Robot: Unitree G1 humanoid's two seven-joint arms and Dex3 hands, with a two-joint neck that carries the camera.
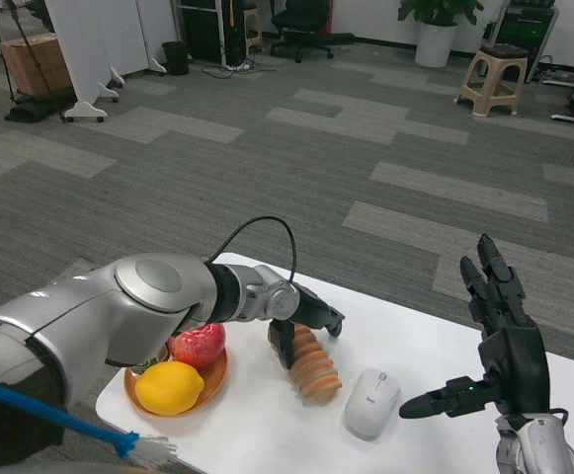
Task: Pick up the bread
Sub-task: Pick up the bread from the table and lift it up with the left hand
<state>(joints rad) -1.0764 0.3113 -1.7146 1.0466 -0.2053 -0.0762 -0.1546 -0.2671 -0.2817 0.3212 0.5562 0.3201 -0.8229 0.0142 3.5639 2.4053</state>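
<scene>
You are looking at a white table (pixel 267 434). Directly on it lie an orange plate (pixel 207 387) at the left edge, the ridged bread (pixel 311 370) just beside the plate, and a white computer mouse (pixel 371 403) beside the bread.

We see an orange plate (pixel 213 379) at the table's (pixel 267 434) left edge w/ a lemon (pixel 169 388) and apple (pixel 197 345) on it — touching. A white mouse (pixel 371 403) lies nearby. Far back — stool (pixel 495 77), office chair (pixel 301 22), potted plant (pixel 439 30), cardboard box (pixel 36 61).
</scene>
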